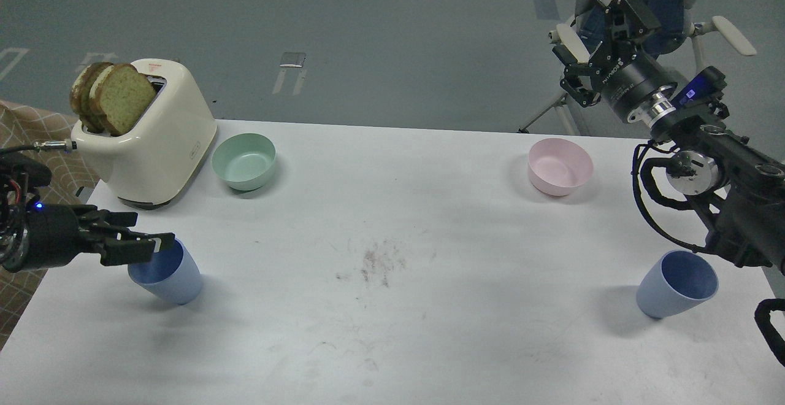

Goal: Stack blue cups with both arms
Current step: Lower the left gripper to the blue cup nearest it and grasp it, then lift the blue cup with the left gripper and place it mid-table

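Head view. Left tool [160,242], black and angular, fingertips at the rim of the left blue cup [167,281]; grip on the rim not discernible. Cup matte, tapered, handleless, upright on the white, scuffed table [392,331]. Beyond this tool: glossy cream toaster [153,141] with coarse brown bread slices [113,98]; just beside the toaster, a rounded mint-green bowl [244,161]. Right tool [598,43] raised well above the table, fingers spread, empty. Right blue cup [677,283] far below this tool, near the forearm; smooth pink bowl [560,165] between.
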You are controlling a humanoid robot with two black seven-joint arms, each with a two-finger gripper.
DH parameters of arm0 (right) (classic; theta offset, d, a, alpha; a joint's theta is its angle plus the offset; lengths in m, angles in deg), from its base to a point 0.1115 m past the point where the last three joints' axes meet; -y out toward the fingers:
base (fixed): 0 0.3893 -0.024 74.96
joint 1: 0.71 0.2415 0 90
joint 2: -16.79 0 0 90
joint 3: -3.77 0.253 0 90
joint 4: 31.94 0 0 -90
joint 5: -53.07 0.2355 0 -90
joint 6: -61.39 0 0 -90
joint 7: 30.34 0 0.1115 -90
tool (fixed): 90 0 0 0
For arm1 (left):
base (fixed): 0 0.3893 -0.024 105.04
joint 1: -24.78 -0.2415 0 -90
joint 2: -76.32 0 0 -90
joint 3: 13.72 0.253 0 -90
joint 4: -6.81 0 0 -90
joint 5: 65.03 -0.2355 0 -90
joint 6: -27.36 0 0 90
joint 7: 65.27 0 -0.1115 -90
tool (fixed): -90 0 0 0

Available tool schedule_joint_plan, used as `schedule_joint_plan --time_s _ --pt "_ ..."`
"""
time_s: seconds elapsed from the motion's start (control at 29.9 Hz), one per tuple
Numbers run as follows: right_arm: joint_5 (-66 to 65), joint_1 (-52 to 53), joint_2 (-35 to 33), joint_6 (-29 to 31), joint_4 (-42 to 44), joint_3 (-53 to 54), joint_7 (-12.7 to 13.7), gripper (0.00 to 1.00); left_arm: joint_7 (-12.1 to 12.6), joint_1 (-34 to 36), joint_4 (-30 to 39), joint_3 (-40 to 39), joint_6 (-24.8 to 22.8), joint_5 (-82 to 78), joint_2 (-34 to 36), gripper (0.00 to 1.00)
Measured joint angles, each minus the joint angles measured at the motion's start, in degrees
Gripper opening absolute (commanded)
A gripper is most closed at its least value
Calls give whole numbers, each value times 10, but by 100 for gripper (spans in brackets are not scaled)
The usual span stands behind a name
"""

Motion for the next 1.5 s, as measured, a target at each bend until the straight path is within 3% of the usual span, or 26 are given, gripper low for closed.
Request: schedule_joint_plan --time_s 0.13,0.17,0.2,0.23,0.3,0.37,0.87,1.14,1.3,1.5 --pt "0 -1 -1 0 0 0 0 100 0 -15 -16 0 11 -18 -9 75" --pt "0 -1 -1 0 0 0 0 100 0 -19 -17 0 13 -20 -10 72" --pt "0 -1 -2 0 0 0 0 100 0 -21 -18 0 13 -21 -10 63" --pt "0 -1 -2 0 0 0 0 100 0 -23 -18 0 14 -21 -10 63" --pt "0 -1 -3 0 0 1 0 100 0 -25 -18 0 15 -22 -11 19" --pt "0 -1 -4 0 0 1 0 100 0 -26 -19 -1 15 -22 -11 0" --pt "0 -1 -8 0 0 1 0 100 0 -22 12 -8 19 -41 15 0" --pt "0 22 -19 0 -4 3 0 100 0 134 94 -19 7 -64 26 0" --pt "0 64 -19 0 -4 2 0 100 0 222 101 -17 -58 -106 -76 0" --pt "0 116 -8 0 -5 -4 0 100 0 252 82 -14 -119 -137 -221 0"
